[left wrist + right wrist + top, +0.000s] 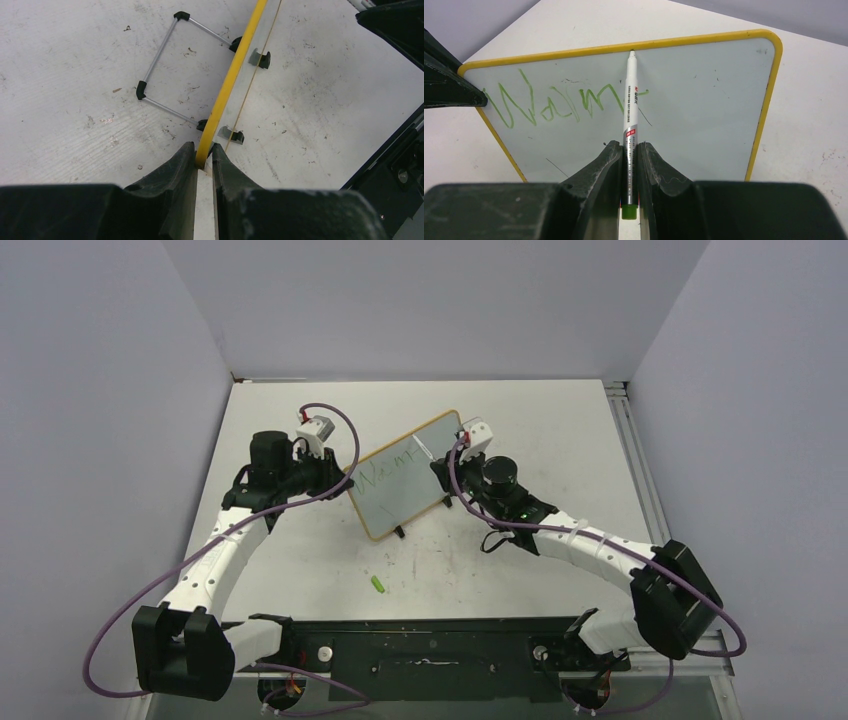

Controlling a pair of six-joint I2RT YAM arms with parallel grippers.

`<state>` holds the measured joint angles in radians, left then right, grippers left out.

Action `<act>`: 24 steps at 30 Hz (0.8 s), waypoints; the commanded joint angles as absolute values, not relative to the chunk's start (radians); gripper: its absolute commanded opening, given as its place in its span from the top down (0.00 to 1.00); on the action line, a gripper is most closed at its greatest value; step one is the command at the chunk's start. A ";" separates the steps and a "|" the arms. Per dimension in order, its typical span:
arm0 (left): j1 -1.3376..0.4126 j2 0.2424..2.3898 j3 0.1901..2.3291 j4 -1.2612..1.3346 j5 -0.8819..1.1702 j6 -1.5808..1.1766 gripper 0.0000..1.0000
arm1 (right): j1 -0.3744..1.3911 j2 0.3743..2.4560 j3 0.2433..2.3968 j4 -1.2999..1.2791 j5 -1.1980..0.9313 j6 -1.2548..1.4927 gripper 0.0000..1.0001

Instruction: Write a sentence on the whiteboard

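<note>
The left gripper (202, 147) is pinched tight on the yellow frame of the whiteboard (400, 490), which stands mid-table on its wire stand (159, 52). It looks light, stiff and likely to skid, so that edge hold suits it. The green sentence (554, 102) reads roughly "Warm". The right gripper (629, 145) clamps a slim marker (630, 100); I can't read its barrel print.

The top camera looks steeply down from high above the near edge, far enough to see the whole table (560, 430). Each wrist camera looks along its own fingers (172, 172), very close to the whiteboard (704, 100); all three views share it.
</note>
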<state>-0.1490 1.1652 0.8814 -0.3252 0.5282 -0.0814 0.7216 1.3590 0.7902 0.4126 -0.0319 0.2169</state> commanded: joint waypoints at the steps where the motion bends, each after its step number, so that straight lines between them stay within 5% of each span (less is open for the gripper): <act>1: -0.153 1.167 0.912 -0.350 0.513 -0.057 1.00 | 0.730 1.385 0.828 0.460 -0.029 0.207 0.95; 24: -0.152 1.166 0.911 -0.350 0.518 -0.058 1.00 | 0.747 1.373 0.698 0.413 -0.007 0.245 0.95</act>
